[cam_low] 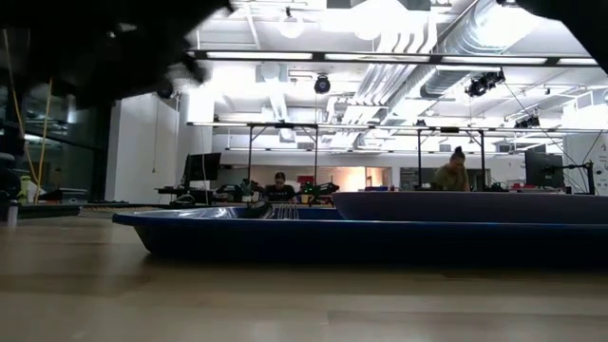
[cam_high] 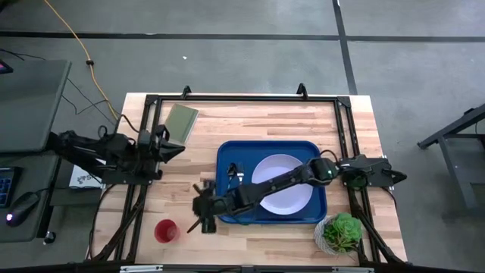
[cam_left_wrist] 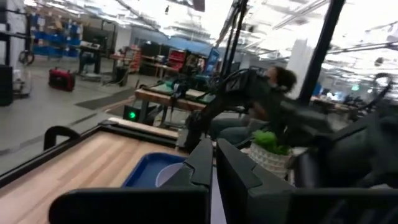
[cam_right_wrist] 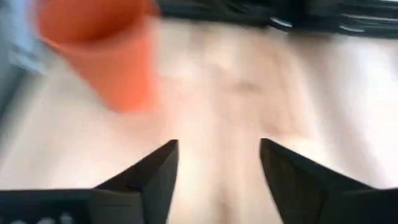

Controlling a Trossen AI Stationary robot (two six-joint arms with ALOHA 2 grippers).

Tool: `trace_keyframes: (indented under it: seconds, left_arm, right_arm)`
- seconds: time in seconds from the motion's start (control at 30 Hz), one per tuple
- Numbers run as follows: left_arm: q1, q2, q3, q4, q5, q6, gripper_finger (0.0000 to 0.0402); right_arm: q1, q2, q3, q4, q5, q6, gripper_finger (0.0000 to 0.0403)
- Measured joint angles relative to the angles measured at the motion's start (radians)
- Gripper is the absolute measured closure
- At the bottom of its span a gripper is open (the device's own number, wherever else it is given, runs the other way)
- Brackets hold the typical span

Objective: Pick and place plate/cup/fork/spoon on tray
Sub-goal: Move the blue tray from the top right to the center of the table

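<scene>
Right end effector [cam_high: 203,216] spread open, arm stretched across tray [cam_high: 227,155], nr cup [cam_high: 166,230].

Tabletop [cam_high: 265,121]: pale wood, striped plank grain. Tray [cam_high: 227,155]: solid blue. Plate [cam_high: 292,193]: pale lavender-white, plain. Cup [cam_high: 165,231]: red; orange-red in right wrist view. Flat rectangle [cam_high: 180,122]: olive green. Plant [cam_high: 342,230]: bright green leaves in a whitish pot. Both arms and right tool [cam_high: 203,216]: dark, near black
</scene>
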Motion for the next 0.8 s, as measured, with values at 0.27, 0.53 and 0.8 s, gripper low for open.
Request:
trace_keyframes:
  seconds: [0.27,0.53,0.8]
  left_arm:
    - [0.000,0.086,0.000,0.062,-0.006,0.018,0.0399]
    - [0.000,0.100,0.001,0.067,-0.005,0.018,0.0398]
    - [-0.010,0.357,0.076,0.125,0.112,0.002,0.0338]
  right_arm:
    - [0.016,-0.141,-0.031,-0.614,0.336,0.102,0.0383]
    - [0.110,-0.548,-0.555,-0.847,0.614,0.630,0.0397]
    - [0.216,-0.988,-1.119,-0.455,0.758,0.876,0.0397]
